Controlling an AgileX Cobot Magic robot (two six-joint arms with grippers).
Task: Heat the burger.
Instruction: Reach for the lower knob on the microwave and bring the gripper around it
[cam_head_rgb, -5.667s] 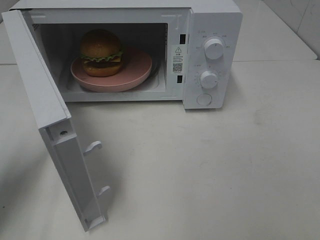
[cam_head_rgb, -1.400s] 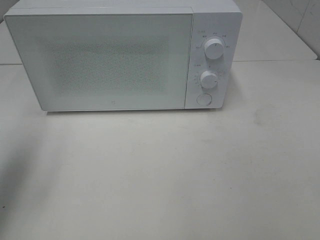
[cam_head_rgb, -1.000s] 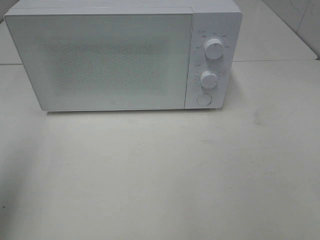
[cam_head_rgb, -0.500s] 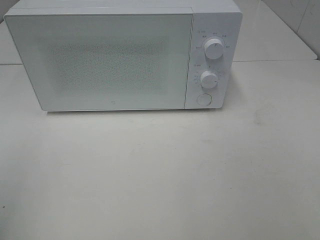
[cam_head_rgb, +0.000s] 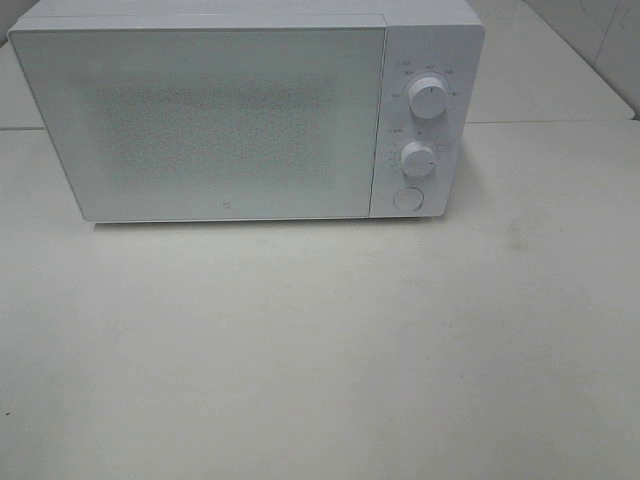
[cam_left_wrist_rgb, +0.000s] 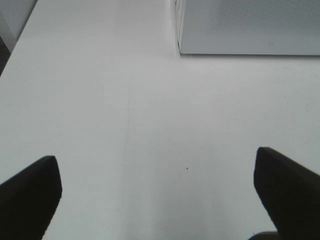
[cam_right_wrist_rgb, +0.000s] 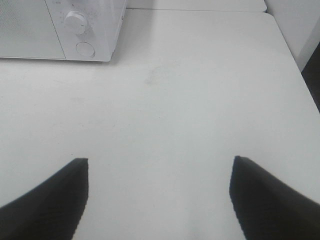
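Observation:
The burger is hidden behind the shut door (cam_head_rgb: 215, 120) of the white microwave (cam_head_rgb: 430, 30), which stands at the back of the table. Its upper knob (cam_head_rgb: 428, 98), lower knob (cam_head_rgb: 418, 159) and round button (cam_head_rgb: 407, 199) sit on the right panel. Neither arm shows in the exterior high view. My left gripper (cam_left_wrist_rgb: 157, 200) is open over bare tabletop, with the microwave's lower left corner (cam_left_wrist_rgb: 240, 30) ahead. My right gripper (cam_right_wrist_rgb: 159, 197) is open and empty too, well back from the microwave panel (cam_right_wrist_rgb: 85, 30).
The white table (cam_head_rgb: 330, 350) spreads in front of the microwave. Its right edge (cam_right_wrist_rgb: 295, 55) shows in the right wrist view, and a seam (cam_head_rgb: 550, 122) runs across the table behind the microwave's right side.
The microwave door, open several seconds ago with the burger on a pink plate inside, now stands shut. Over the last second nothing has visibly moved.

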